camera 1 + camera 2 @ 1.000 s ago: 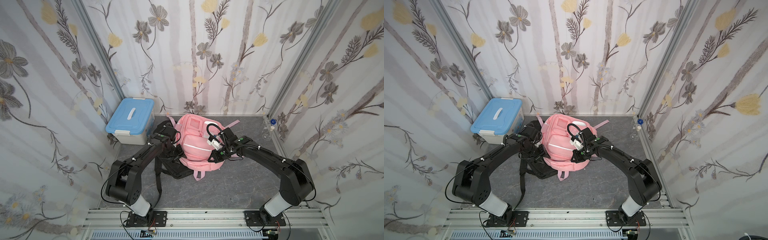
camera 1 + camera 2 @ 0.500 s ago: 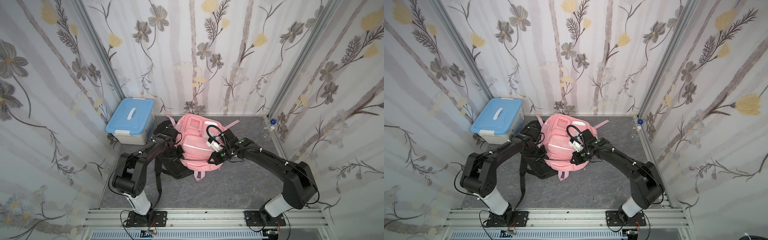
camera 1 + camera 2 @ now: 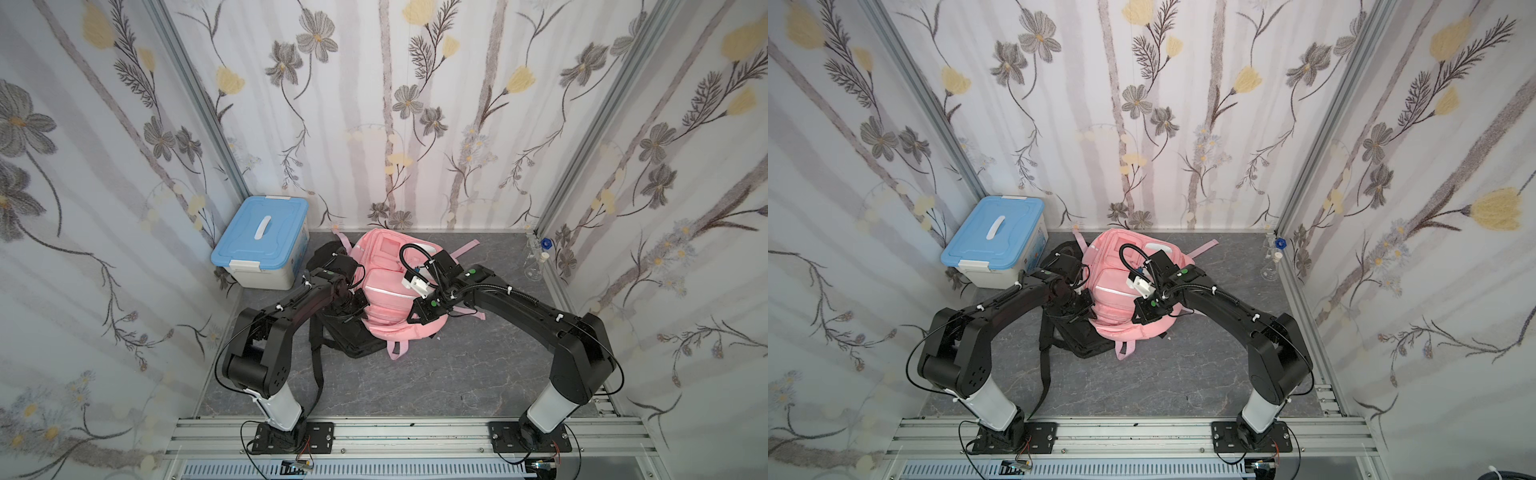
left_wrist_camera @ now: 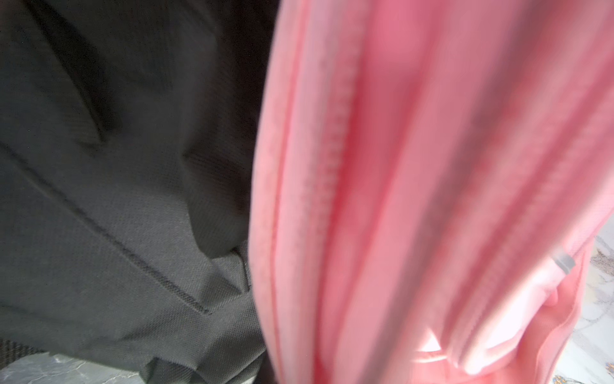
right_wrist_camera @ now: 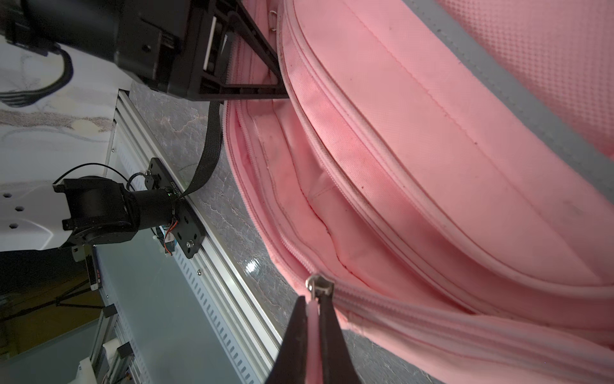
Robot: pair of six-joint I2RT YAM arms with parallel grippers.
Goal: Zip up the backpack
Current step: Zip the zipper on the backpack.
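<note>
Gripping the pull tab (image 5: 314,319), the right gripper (image 5: 312,301) sits behind the slider (image 5: 319,286). The open track (image 5: 267,186) runs toward the left side of the backpack, where the left gripper (image 5: 280,83) pinches it.

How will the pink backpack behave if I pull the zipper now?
Probably floppy: the backpack sags and creases around its open compartment, so it may bunch ahead of the slider. Resting partly on the black backpack, it could shift; the left gripper pinching its rim should help. The right gripper holds only the thin pull tab, which might slip.
</note>
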